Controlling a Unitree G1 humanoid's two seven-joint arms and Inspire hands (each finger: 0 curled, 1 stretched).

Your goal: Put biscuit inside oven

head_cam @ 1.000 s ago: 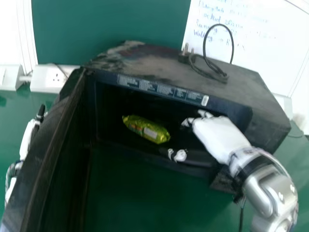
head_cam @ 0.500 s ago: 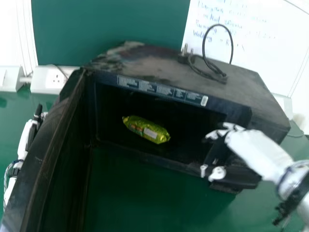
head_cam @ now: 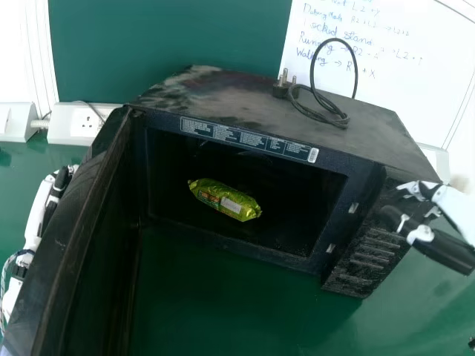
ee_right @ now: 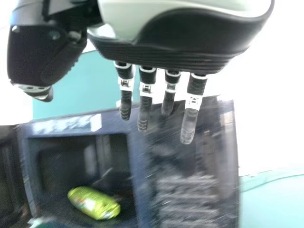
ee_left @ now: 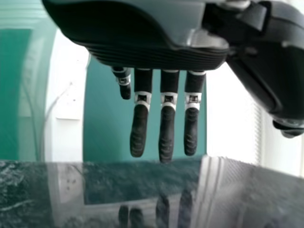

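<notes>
While the biscuit lies inside the oven, behind its front edge, the left hand and right hand are empty, fingers nearly straight.

Head view: amb. light bright, diffuse; whiteboard near-white; oven cavity in deep shadow, top lit softly. L wrist view: bkgd. partly overexp.; glossy dark surface shows mirror refl. R wrist view: bkgd. blown out, oven front motion-blurred, cavity dim.
</notes>
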